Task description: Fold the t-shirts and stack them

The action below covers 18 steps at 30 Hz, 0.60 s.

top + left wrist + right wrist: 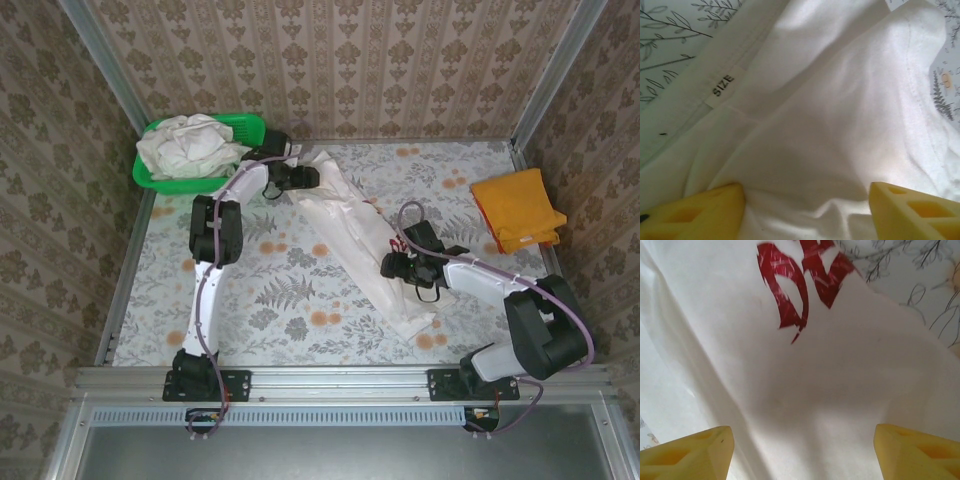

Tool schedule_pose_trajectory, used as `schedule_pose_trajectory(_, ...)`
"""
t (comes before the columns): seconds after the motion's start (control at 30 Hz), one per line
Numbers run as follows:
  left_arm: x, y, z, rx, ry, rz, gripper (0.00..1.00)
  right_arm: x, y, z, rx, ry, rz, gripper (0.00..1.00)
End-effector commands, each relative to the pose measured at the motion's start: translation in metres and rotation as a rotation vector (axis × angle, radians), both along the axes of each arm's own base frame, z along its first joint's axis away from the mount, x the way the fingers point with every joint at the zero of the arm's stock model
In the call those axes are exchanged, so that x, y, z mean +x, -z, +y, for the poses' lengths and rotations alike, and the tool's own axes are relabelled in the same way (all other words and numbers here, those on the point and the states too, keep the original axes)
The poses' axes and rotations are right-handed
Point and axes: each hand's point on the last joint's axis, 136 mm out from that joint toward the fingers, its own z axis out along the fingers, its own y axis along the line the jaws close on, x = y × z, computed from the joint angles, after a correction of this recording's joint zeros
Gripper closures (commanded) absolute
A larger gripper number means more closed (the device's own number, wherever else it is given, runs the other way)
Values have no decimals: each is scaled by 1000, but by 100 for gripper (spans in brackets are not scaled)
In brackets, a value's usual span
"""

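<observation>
printed t-shirt (360, 245): long off-white strip from beside the green basket (250, 128) toward near right.
left gripper (807, 192): wide, empty, over its collar end by the basket.
right gripper (805, 435): wide, empty, over its end farthest from the basket.
done: orange t-shirt (515, 208) folded, well right of the basket.
to do: this fold; crumpled t-shirts (190, 145) in the basket.

Bright, even light — soft shadow on the t-shirt (800, 390) (wrist views slightly blurred).
</observation>
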Motion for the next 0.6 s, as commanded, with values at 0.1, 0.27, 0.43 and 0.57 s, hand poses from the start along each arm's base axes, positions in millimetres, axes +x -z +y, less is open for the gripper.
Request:
schedule_pose_trajectory(0.1,-12,-60,8,14,-26,-56,3,-26,16,13,36,-65,65,26)
schedule_pose_trajectory(0.27,-15,-141,24,5,-67,-220,0,-33,22,37,60,-105,79,27)
schedule_pose_trajectory(0.43,-46,-178,51,3,-130,-304,0,-39,22,77,86,-181,81,27)
schedule_pose_trajectory(0.57,-82,-162,73,15,-191,-295,0,-43,20,110,121,-238,82,28)
